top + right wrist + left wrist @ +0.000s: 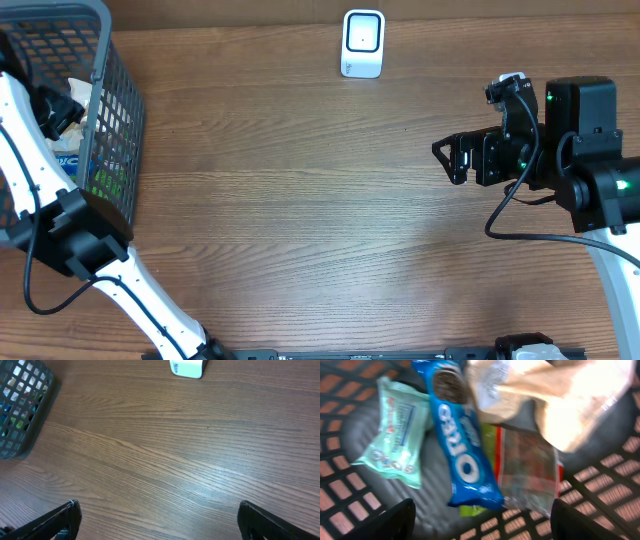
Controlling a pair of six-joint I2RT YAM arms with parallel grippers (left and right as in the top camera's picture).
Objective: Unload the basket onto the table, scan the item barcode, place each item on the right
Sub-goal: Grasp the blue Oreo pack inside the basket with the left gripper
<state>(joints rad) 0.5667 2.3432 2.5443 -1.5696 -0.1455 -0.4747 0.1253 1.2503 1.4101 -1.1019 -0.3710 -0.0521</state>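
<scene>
Scene, left to right.

- Far left: dark grey mesh basket (125,110) on the brown wood-grain table (300,220). The left arm reaches down into it.
- Left gripper (482,510): fingers spread wide with nothing between them. It hovers over the basket contents.
- Contents in the left wrist view:
  - mint-green soft packet (397,435) at the left, print too blurred to read
  - blue Oreo biscuit pack (462,455) beside it, lying lengthwise on top, with white "OREO" lettering and a biscuit picture at its far end
  - clear packet with green and red print (527,475), partly under the Oreo pack, unreadable
  - pale tan crinkled bag (555,400) at the far right, its printed panel illegible
- Centre, far edge: white box-shaped barcode scanner (362,42), standing alone, well apart from the basket. Some writing can be made out on it.
- Right: right gripper (159,510), fingers at full spread and empty, held above bare table.

Judgement: the item to scan is in the basket, not yet lifted. The Oreo pack is the likeliest pick, being uppermost and nearest the left fingers.

Handling (estimate):
- The pack is light, with a glossy film wrapper that is probably slippery.
- The biscuits inside are brittle, so squeeze gently.
- Take hold across the narrow width near mid-length, not on the crimped ends, which would fold.
- No barcode shows on the upper face. It is presumably underneath, so the pack will need turning to face the scanner.
</scene>
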